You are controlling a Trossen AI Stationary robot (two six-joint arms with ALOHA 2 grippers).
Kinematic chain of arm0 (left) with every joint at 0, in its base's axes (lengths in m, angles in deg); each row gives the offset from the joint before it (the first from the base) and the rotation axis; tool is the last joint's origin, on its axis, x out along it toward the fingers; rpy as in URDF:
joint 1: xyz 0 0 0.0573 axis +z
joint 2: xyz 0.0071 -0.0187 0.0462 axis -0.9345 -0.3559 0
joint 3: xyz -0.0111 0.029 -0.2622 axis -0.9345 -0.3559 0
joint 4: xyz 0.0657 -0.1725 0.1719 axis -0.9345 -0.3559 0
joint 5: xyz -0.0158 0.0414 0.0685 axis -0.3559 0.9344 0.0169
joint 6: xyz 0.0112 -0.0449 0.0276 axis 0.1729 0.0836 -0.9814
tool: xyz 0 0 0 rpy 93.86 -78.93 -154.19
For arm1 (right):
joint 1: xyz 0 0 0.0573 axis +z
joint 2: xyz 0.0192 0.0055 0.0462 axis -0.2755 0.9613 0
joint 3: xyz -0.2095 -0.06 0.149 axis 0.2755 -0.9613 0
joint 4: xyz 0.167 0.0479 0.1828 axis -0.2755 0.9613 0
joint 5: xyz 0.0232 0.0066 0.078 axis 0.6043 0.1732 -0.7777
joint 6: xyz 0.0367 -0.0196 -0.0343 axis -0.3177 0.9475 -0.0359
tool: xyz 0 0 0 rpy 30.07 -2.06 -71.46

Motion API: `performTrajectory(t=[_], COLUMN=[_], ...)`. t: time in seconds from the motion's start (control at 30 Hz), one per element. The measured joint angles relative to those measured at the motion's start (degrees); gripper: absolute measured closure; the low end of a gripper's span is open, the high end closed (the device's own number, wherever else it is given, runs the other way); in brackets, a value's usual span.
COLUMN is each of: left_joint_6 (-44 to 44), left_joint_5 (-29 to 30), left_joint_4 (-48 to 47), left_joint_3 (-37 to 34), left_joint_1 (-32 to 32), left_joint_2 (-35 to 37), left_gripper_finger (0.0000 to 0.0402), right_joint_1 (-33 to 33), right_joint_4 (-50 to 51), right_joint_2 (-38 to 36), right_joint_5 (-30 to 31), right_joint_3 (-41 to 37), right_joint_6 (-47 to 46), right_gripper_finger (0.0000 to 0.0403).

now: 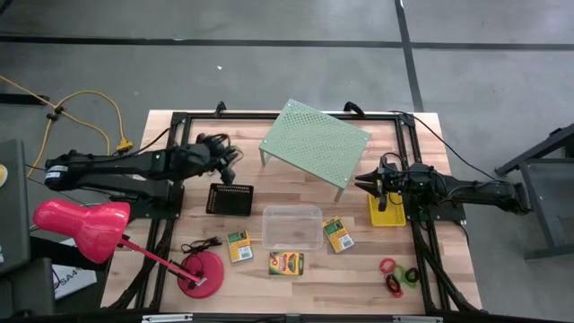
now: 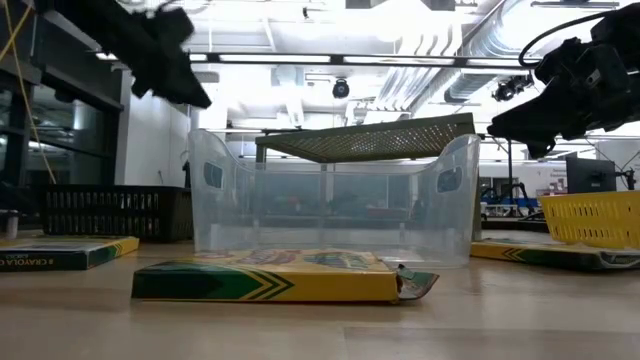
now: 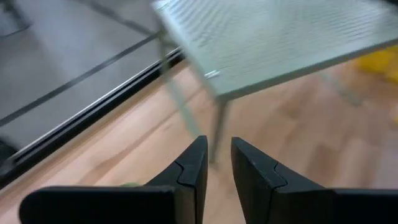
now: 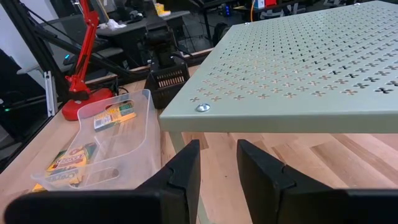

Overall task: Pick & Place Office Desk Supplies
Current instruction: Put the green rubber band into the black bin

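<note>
A wooden bench (image 1: 359,269) carries scattered office supplies, with two dark robot arms poised above it and neither holding anything. The left gripper (image 1: 226,160) hangs near the bench's far edge, left of a pale green perforated metal shelf (image 1: 316,142), its fingers a narrow gap apart and empty. The right gripper (image 1: 368,186) hovers beside the shelf's right end, just above a small yellow plastic basket (image 1: 387,215) near the right edge, its fingers also slightly apart and empty. A clear rectangular plastic tub (image 1: 292,227) sits at the bench's centre, and a small black mesh tray (image 1: 230,198) lies left of it. Three flat green-and-yellow card boxes lie near the tub: one (image 1: 238,245) to its left, long axis running toward the near edge; one (image 1: 337,233) to its right, tilted slightly; one (image 1: 287,263) in front, long axis parallel to the near edge. Red, green and black little rings (image 1: 397,274) cluster near the near right corner. The step appears to be an approach, so the nearer gripper should likely open wider, turn across a box's short side, and descend squarely.
</note>
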Motion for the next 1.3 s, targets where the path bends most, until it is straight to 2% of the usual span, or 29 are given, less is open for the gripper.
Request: performTrajectory(t=[0.2,0.43,0.63,0.97,1.13,1.3], left_joint_6=[0.09,0.12,2.89,2.43,-3.19,-10.53], left_joint_5=[-1.15,-11.58,-13.26,-23.52,-26.07,-26.25], left_joint_4=[-0.64,-2.66,-9.37,-11.14,-10.87,-10.83], left_joint_3=[0.02,0.1,0.11,0.11,1.72,3.72], left_joint_1=[7.26,14.71,22.18,32.34,35.43,35.93], left_joint_2=[-3.46,-5.03,-6.11,-12.37,-15.51,-18.79], left_gripper_finger=[0.0334,0.0334,0.0334,0.0334,0.0334,0.0334], right_joint_1=[0.0,0.0,0.02,0.01,0.0,0.01], right_joint_4=[-0.02,-0.04,-0.07,-0.07,-0.07,-0.07], right_joint_2=[0.01,0.0,0.0,0.01,0.0,0.02], right_joint_5=[0.0,0.0,0.0,0.0,0.0,0.01], right_joint_3=[0.0,0.0,0.0,0.0,0.0,0.0], right_joint_6=[0.01,0.02,0.02,0.01,0.01,0.0], right_gripper_finger=[0.0309,0.0309,0.0309,0.0309,0.0309,0.0309])
